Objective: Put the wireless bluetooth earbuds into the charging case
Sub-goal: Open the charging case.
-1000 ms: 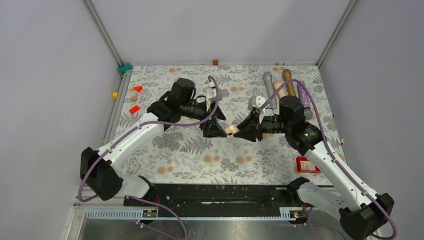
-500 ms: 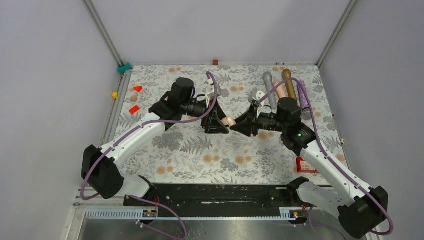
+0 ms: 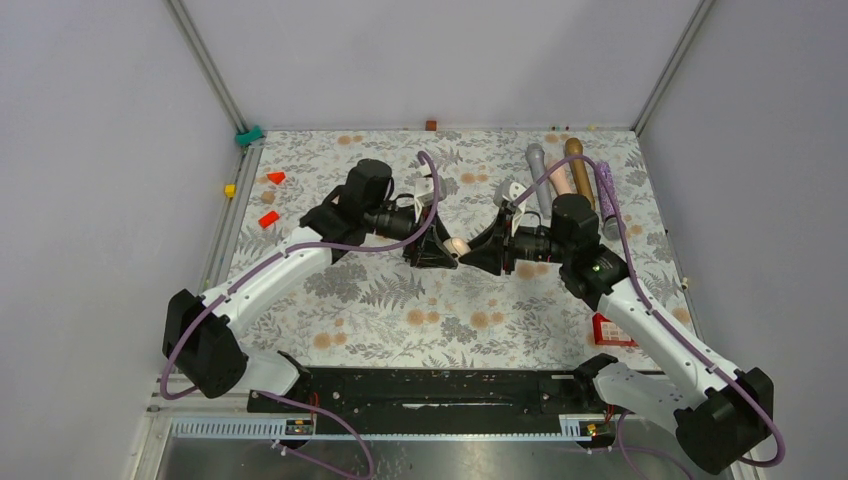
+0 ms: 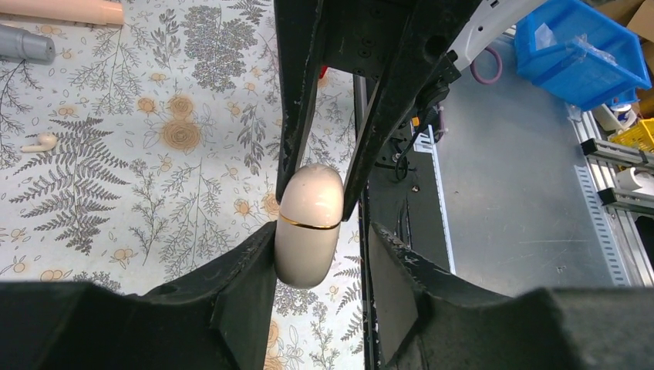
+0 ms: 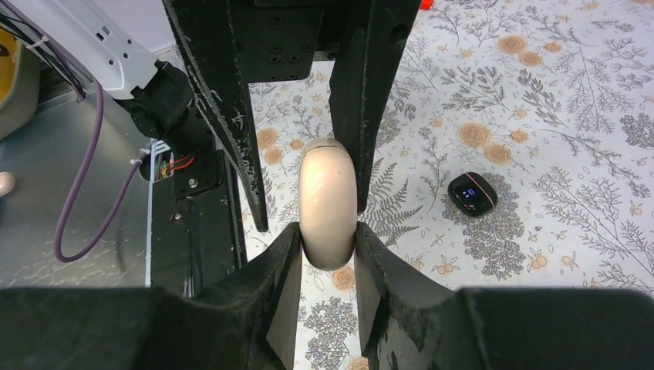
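Observation:
The charging case [image 3: 456, 246], a cream pebble with a thin gold seam, hangs above the middle of the table between both grippers. My right gripper [image 5: 328, 231] is shut on its lower end [image 5: 328, 208], a finger pressing each side. My left gripper [image 4: 320, 235] comes from the opposite side and straddles the other end of the case [image 4: 308, 223]. One left finger touches the case and a gap shows at the other, so it stands open. One pale earbud [image 4: 38, 142] lies on the floral cloth in the left wrist view. The case lid is closed.
A small black pod with a lit display [image 5: 473, 193] lies on the cloth near the grippers. Grey [image 3: 538, 170], pink [image 3: 560, 180], brown [image 3: 577, 160] and purple [image 3: 608, 195] cylinders lie at the back right. Red blocks [image 3: 269, 219] sit far left, a red box [image 3: 610, 330] near right.
The right gripper moved the case slightly back beside the left gripper. The left jaws narrowed from wide open to close around the case's free end.

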You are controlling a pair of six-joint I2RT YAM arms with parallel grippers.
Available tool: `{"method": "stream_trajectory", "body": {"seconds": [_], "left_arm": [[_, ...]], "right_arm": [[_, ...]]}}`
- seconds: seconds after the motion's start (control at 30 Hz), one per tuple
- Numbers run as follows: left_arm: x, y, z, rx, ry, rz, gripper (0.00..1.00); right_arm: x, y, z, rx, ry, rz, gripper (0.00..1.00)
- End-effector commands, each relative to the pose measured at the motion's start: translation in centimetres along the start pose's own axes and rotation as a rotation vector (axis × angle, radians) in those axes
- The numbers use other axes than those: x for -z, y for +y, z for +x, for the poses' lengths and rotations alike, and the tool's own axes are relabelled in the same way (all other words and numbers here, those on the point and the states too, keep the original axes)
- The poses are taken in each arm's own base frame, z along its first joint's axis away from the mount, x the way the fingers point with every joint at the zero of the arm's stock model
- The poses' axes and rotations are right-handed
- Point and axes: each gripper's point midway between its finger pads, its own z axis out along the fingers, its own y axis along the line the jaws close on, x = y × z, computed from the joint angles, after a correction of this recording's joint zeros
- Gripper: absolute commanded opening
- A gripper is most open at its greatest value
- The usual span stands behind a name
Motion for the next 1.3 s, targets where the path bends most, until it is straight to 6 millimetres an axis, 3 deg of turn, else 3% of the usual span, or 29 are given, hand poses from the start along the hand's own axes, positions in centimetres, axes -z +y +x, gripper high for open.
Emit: {"method": "stream_trajectory", "body": {"seconds": [0.0, 0.2, 0.3, 0.5, 0.57, 0.67, 0.73, 0.87, 1.27], "left_arm": [[-0.4, -1.1, -0.6, -0.059, -0.004, 0.039, 0.47], [-0.5, -1.0, -0.8, -0.057, -0.003, 0.033, 0.41], [-0.6, -1.1, -0.7, -0.059, 0.001, 0.034, 0.28], [-0.7, -1.1, -0.8, -0.062, 0.001, 0.034, 0.11], [-0.7, -1.1, -0.8, -0.061, 0.003, 0.034, 0.07], [-0.7, -1.1, -0.6, -0.066, 0.009, 0.039, 0.05], [-0.6, -1.4, -0.4, -0.074, 0.014, 0.051, 0.05], [-0.4, -1.9, 0.1, -0.089, 0.035, 0.079, 0.00], [-0.4, -1.5, 0.5, -0.100, 0.050, 0.062, 0.00]], "right_arm": [[0.4, -0.6, -2.1, 0.074, -0.049, 0.036, 0.07], [0.8, -0.4, -2.2, 0.105, -0.044, 0.040, 0.07], [0.7, -0.5, -2.0, 0.099, -0.036, 0.038, 0.06], [0.7, -0.3, -2.0, 0.102, -0.035, 0.029, 0.06], [0.7, -0.1, -2.1, 0.105, -0.036, 0.025, 0.13], [0.9, 0.2, -2.6, 0.109, -0.039, 0.020, 0.38], [1.0, 0.1, -2.8, 0.108, -0.039, 0.031, 0.45], [1.4, -0.8, -3.0, 0.160, -0.044, 0.085, 0.48], [2.7, -1.9, -2.8, 0.227, -0.022, 0.194, 0.49]]}}
